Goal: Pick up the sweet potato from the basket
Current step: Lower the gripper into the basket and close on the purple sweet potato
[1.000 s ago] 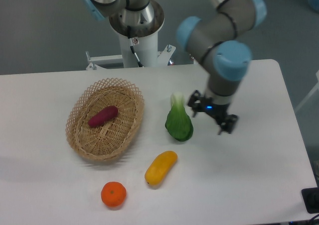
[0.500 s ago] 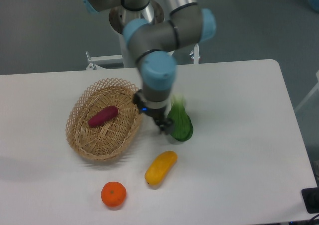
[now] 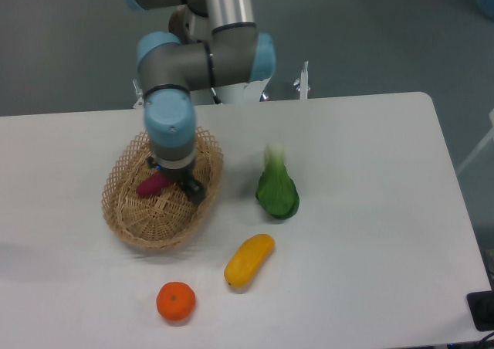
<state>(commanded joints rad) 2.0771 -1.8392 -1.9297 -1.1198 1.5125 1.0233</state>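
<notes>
The tan wicker basket (image 3: 117, 210) sits left of the table's centre. Inside it lies the magenta sweet potato (image 3: 149, 185); only its lower left end shows, because the wrist covers the rest. My gripper (image 3: 176, 177) hangs straight over the basket, right above the sweet potato. Its dark fingers (image 3: 193, 189) stand apart, so it is open and holds nothing. I cannot tell whether the fingers touch the sweet potato.
A green leafy vegetable (image 3: 278, 188) lies right of the basket. In front of it rest a yellow-orange oblong fruit (image 3: 249, 260) and an orange (image 3: 176, 301). The arm's base (image 3: 231, 86) stands at the table's back edge, behind the basket.
The arm has swung left, from right of the green vegetable, past it, to over the basket. The sweet potato, fully visible before, is now partly covered by the wrist.
</notes>
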